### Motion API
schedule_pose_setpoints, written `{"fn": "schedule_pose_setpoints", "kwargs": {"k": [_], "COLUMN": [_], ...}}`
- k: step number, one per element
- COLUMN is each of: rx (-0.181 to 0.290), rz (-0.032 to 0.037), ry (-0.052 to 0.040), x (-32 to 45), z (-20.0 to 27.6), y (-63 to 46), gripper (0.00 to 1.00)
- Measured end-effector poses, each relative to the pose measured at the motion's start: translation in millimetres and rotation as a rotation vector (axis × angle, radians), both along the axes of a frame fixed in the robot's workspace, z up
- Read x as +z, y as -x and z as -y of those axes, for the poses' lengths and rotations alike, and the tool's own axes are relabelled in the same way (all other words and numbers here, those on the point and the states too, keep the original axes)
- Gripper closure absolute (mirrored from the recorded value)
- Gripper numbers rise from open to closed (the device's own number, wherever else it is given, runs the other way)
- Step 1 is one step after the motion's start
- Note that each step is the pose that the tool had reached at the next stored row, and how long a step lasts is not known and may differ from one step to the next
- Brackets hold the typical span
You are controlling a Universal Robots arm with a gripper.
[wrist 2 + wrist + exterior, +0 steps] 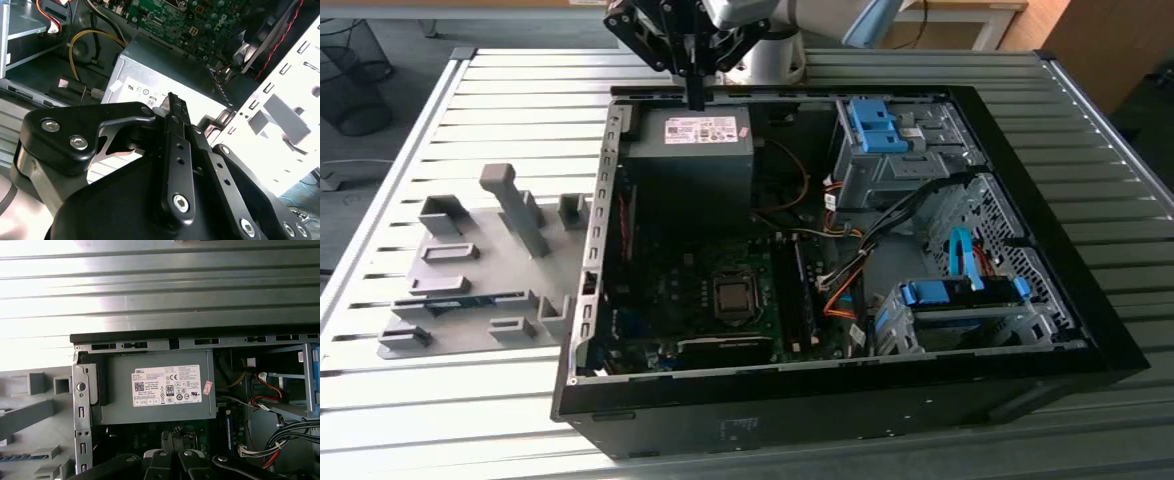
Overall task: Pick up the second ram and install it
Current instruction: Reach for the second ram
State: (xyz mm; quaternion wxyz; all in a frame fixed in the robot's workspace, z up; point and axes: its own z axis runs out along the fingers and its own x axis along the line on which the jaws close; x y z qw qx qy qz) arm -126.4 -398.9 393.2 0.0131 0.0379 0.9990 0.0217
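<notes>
The second ram (470,299) is a thin blue-green strip lying in the grey holder blocks (480,270), on the exterior view's left of the open computer case (854,380). The first wrist view shows the ram's blue edge (17,457) in the holder. My gripper (696,98) hangs over the far rim of the case, above the grey power supply (700,140), well away from the ram. In the second wrist view its fingers (172,105) stand together with nothing between them. In the first wrist view the gripper (172,440) shows just past the power supply (160,387).
Inside the case lie the motherboard (720,290) with its long black slots (797,295), orange and black cables (841,290), and blue-clipped drive cages (881,125) (961,295). The case and holder rest on a slatted metal table (454,400). A wire basket (354,60) stands beyond it.
</notes>
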Motion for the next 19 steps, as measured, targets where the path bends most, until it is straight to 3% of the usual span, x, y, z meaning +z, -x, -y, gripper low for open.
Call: {"fn": "schedule_pose_setpoints", "kwargs": {"k": [15, 19], "rx": [0.0, 0.0], "rz": [0.0, 0.0], "ry": [0.0, 0.0], "x": [-0.1, -0.3], "z": [0.0, 0.0], "y": [4.5, 10.3], "gripper": [0.9, 0.9]}}
